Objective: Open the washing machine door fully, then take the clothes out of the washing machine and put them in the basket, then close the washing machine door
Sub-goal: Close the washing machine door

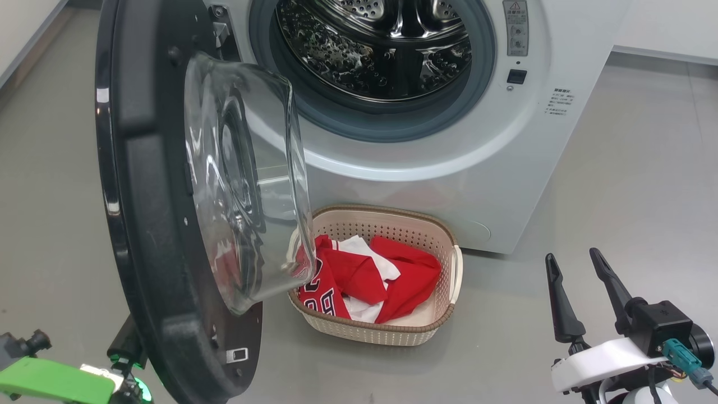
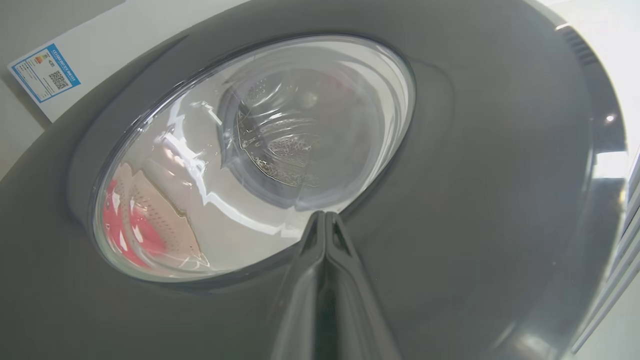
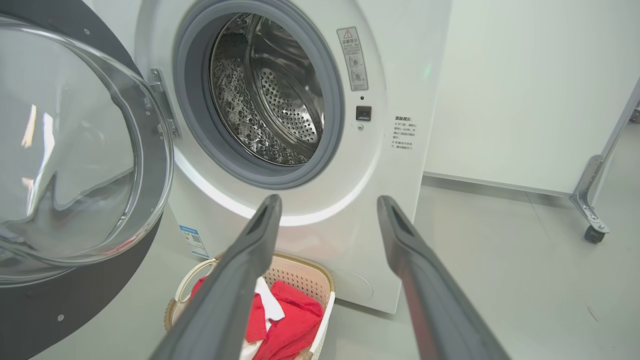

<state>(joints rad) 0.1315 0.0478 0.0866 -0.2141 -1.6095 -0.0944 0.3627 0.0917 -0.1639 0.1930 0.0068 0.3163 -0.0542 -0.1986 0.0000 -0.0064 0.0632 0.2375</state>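
Note:
The washing machine (image 1: 449, 168) stands with its steel drum (image 1: 381, 50) bare. Its black door (image 1: 146, 224) is swung out to the left, the glass bowl (image 1: 241, 179) bulging toward the machine. On the floor before the machine sits the cream basket (image 1: 446, 238) holding the red and white clothes (image 1: 404, 280), a numbered jersey among them. My right gripper (image 1: 573, 259) hangs open at the lower right, apart from everything; the right wrist view shows it (image 3: 328, 200) aimed at the machine front above the basket (image 3: 327, 295). My left gripper (image 2: 325, 216) is shut, its tips at the door's outer face (image 2: 475, 175) by the window rim.
Grey floor (image 1: 628, 196) spreads to the right of the machine. A white wall panel (image 3: 525, 75) stands behind it, and a metal leg with a caster (image 3: 593, 233) is at the far right. My left arm's green wrist (image 1: 56, 381) sits behind the door's lower edge.

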